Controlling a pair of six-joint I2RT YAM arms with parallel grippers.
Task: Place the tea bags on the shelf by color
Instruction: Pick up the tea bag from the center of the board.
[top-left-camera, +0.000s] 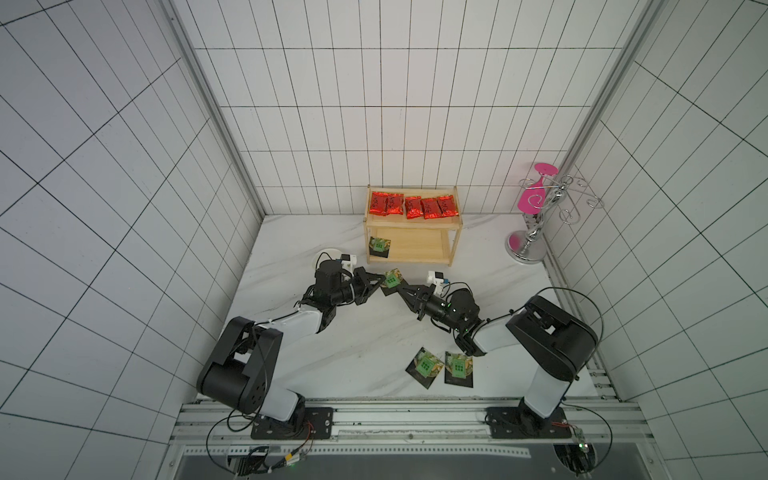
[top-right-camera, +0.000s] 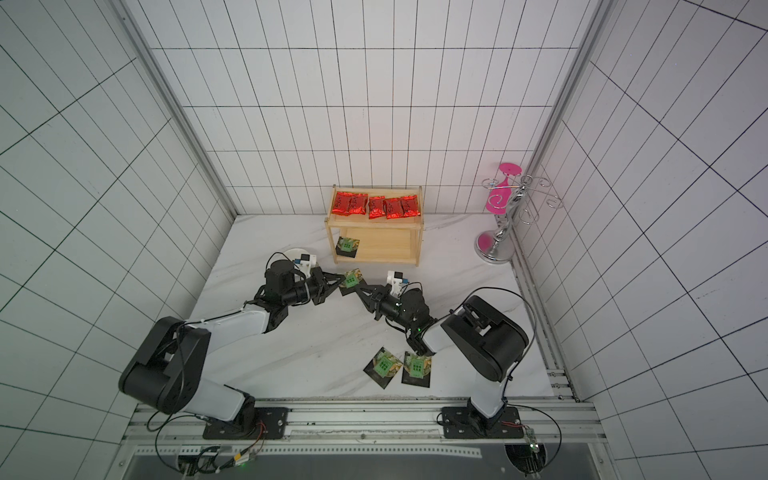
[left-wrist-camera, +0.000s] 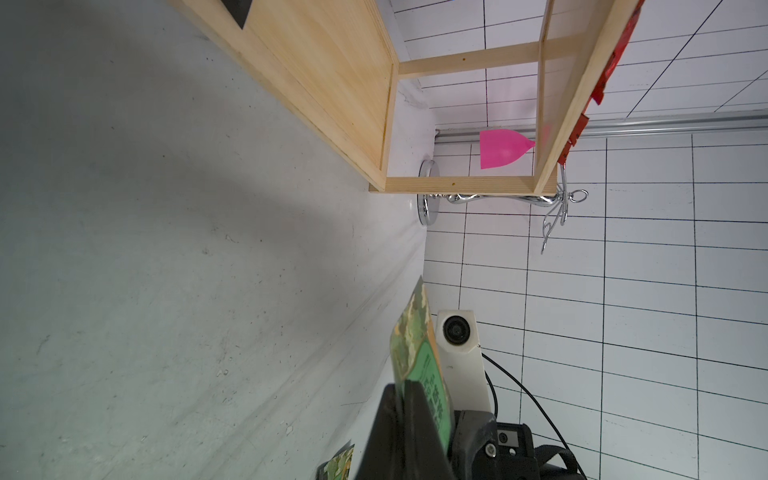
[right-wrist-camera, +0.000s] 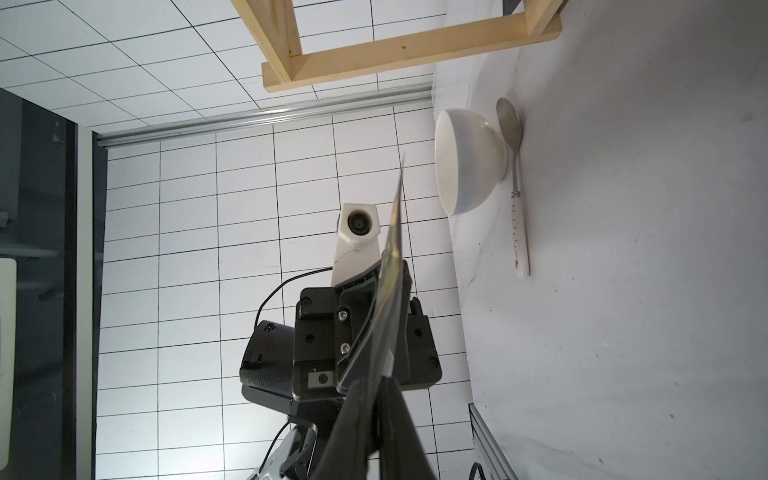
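1. Nearest my side, the angled sachet and the straighter sachet lie touching on the marble table. Neither is gripped, so both are left to shelve.
2. Mid-table, the held sachet is clear of the surface. The left gripper is clamped on one edge and the right gripper is closed on the opposite edge. I read this as a handover; I cannot tell which arm will carry it.
3. Farther back, the shelved sachet lies at the left end of the lower tier of the wooden shelf. One green of four is done.
4. On the top tier, five red packets sit in a row, so red looks finished.
5. My left wrist view shows the held sachet's green face, while the right wrist view has it edge-on. Only that view shows the white bowl whole, with a spoon beside it. In both top views just the bowl's rim shows.
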